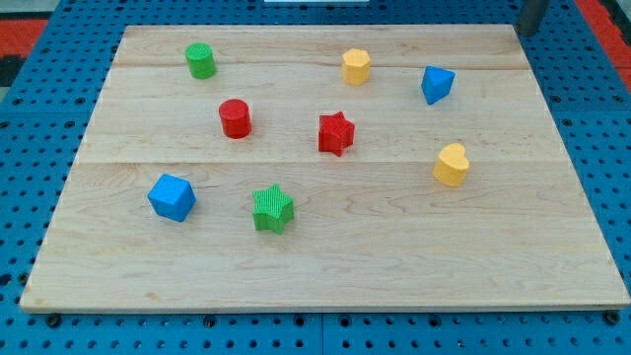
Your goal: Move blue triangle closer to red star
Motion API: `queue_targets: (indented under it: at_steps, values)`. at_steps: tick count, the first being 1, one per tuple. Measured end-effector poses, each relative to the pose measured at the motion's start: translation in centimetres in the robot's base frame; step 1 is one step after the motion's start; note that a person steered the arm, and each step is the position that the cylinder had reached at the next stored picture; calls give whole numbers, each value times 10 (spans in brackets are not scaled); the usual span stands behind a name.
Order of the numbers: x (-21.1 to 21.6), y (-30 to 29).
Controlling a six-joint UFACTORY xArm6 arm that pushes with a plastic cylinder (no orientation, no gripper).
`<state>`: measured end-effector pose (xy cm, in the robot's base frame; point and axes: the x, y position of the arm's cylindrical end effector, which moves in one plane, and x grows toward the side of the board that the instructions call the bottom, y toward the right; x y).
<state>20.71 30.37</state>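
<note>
The blue triangle (437, 84) sits on the wooden board (325, 266) at the upper right. The red star (335, 133) lies near the board's middle, to the left of and below the triangle, with bare wood between them. My tip (529, 33) shows as a dark rod end at the view's top right corner, at the board's far right edge. It is above and to the right of the blue triangle and touches no block.
A yellow hexagon (356, 67) is left of the triangle, and a yellow heart (451, 165) is below it. A green cylinder (200, 61), red cylinder (235, 118), blue cube (172, 197) and green star (273, 209) lie on the left half. Blue pegboard (30, 118) surrounds the board.
</note>
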Motion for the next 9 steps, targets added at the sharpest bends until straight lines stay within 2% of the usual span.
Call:
queue_targets:
  at_steps: [2,3,4,6,7,9]
  values:
    - [15,-8]
    - [40,-36]
    - [27,-72]
    - [76,-142]
    - [76,-167]
    - [75,-167]
